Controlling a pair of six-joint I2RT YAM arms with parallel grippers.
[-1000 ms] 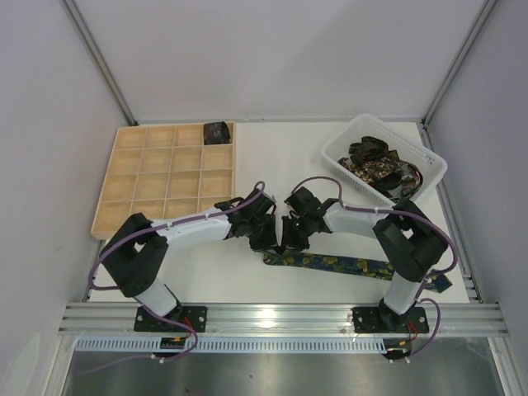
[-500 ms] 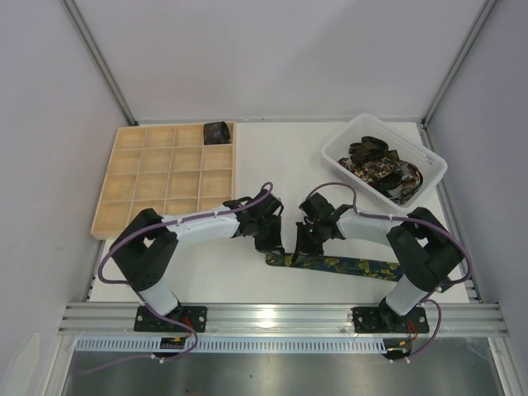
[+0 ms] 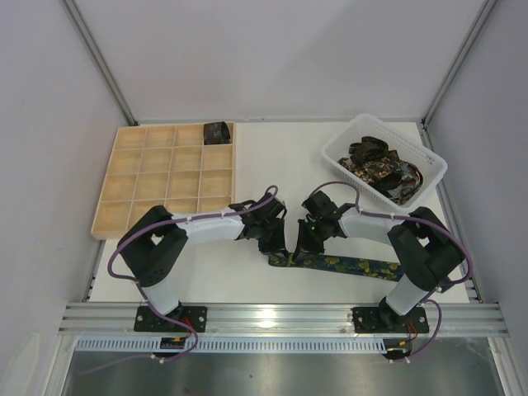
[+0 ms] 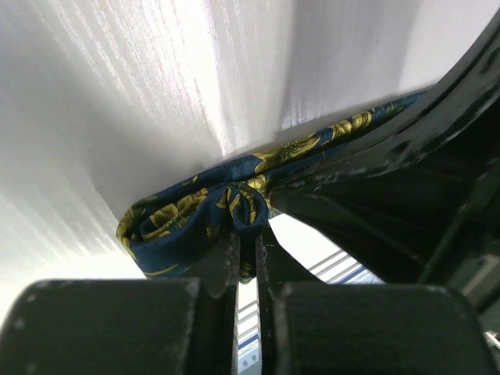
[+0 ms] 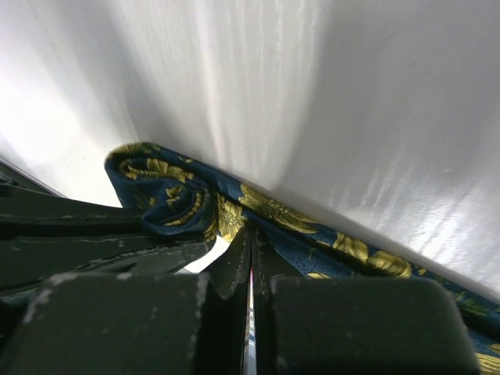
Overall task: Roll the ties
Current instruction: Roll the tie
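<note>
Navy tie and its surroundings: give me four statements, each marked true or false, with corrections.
1. The left end effector and the right end effector are both shut on the navy tie's rolled end. True.
2. The navy tie is fully rolled. False: most of it lies flat on the table.
3. The wooden tray holds one rolled tie in its far right corner compartment. True.
4. Every other tie sits in that tray. False: several dark ties lie bunched in the white basket.
</note>
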